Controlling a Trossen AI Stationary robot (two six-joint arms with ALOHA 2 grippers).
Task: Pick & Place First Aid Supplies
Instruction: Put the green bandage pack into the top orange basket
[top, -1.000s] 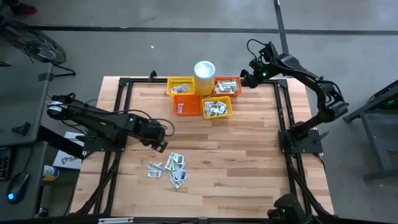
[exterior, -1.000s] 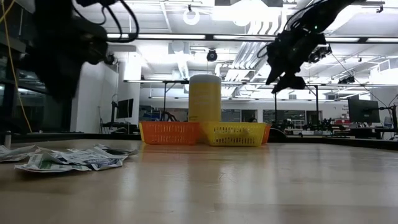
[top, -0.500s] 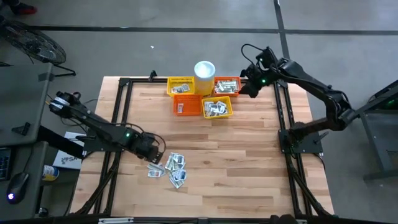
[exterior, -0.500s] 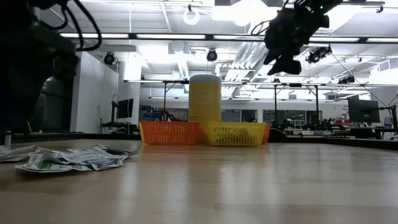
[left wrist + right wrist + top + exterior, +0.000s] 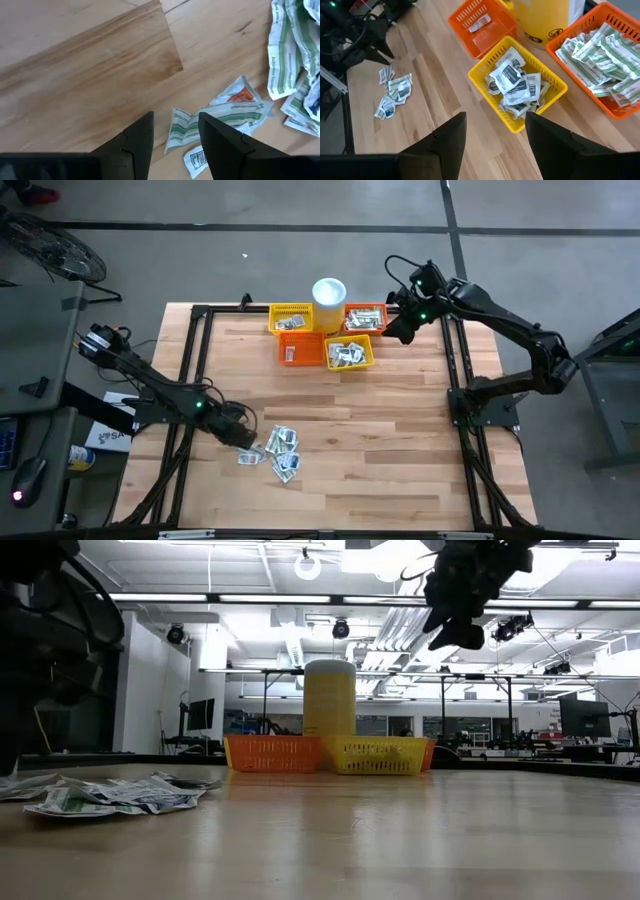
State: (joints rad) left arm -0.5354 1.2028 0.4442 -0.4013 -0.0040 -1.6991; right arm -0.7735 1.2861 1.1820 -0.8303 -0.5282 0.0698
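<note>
The first aid supplies (image 5: 278, 450) lie as a loose pile of white and green-striped sachets on the wooden table, near its front left; the low view shows them flat on the tabletop (image 5: 110, 795). My left gripper (image 5: 244, 438) is open, low over the pile's left edge. In the left wrist view its fingers (image 5: 175, 137) stand on either side of one green-striped sachet (image 5: 182, 126). My right gripper (image 5: 400, 323) is open and empty, high in the air beside the baskets (image 5: 455, 625). Its wrist view looks down on a yellow basket of sachets (image 5: 517, 85).
Four small mesh baskets sit at the table's far middle: yellow (image 5: 291, 318), orange (image 5: 300, 350), yellow (image 5: 348, 353) and orange (image 5: 365, 317), each with sachets inside. A tall yellow canister (image 5: 329, 292) stands between them. Black frame rails (image 5: 200, 350) run along the table's sides. Bare wood spans the middle.
My left gripper has moved toward the table's near edge and down to the left edge of the sachet pile, staying open. My right gripper has risen and shifted slightly toward the baskets. The sachets have stayed where they were.
</note>
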